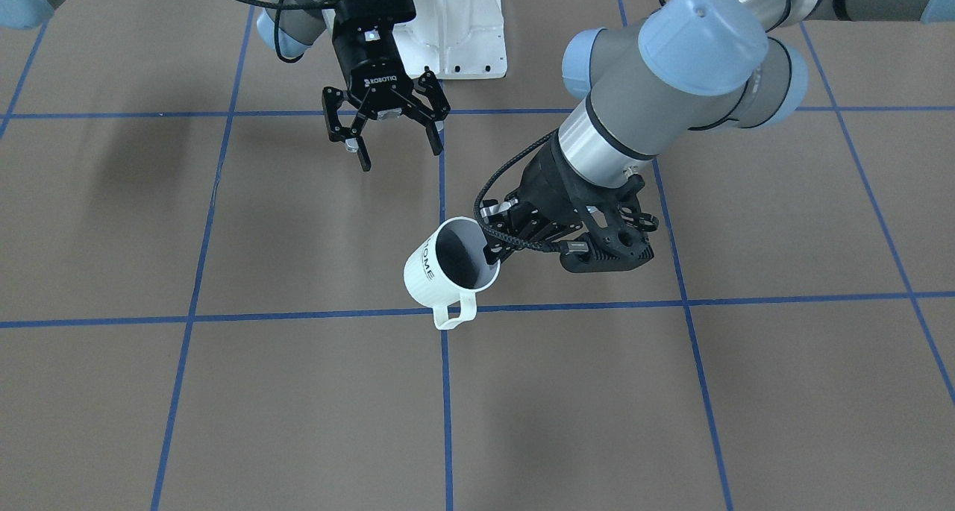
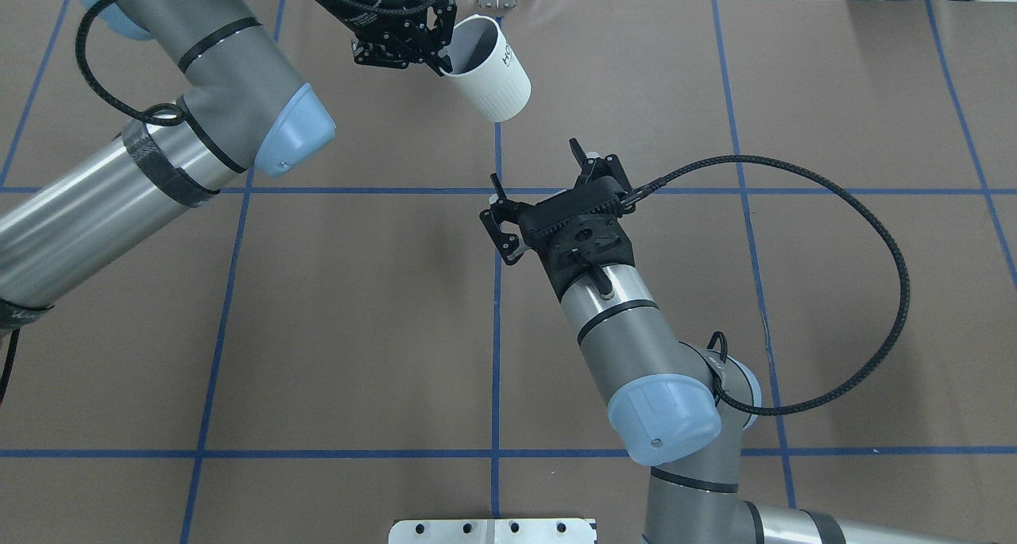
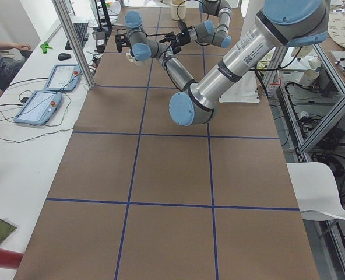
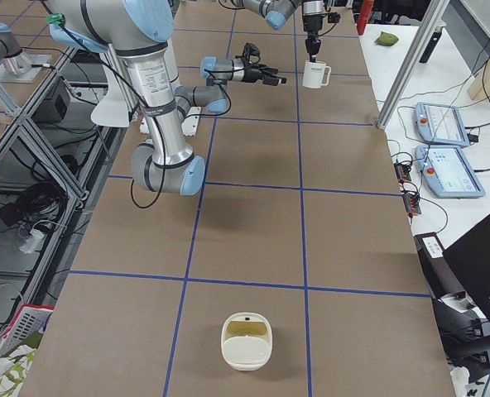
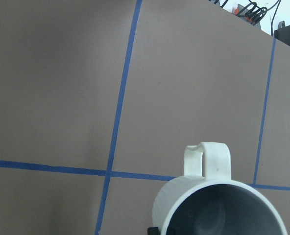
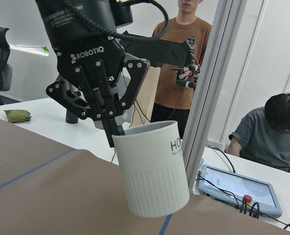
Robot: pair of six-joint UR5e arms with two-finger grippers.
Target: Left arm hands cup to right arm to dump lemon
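The white ribbed cup (image 1: pixel 427 276) hangs tilted above the table, with my left gripper (image 1: pixel 494 248) shut on its rim. In the overhead view the cup (image 2: pixel 496 83) is near the far edge, held by the left gripper (image 2: pixel 439 52). Its handle (image 5: pixel 207 159) points away from the robot. The inside looks grey, and the lemon does not show in any view. My right gripper (image 1: pixel 401 153) is open, holds nothing, and sits apart from the cup on the robot's side. From the right wrist view, the cup (image 6: pixel 152 176) is straight ahead with the left gripper (image 6: pixel 111 129) above it.
A white bowl (image 4: pixel 247 339) with a yellowish inside stands at the table's right end. Beyond the far edge are a metal post (image 6: pixel 208 98), two tablets (image 4: pixel 452 169) and people (image 6: pixel 181 54). The white mounting plate (image 1: pixel 455 33) lies at the robot's base.
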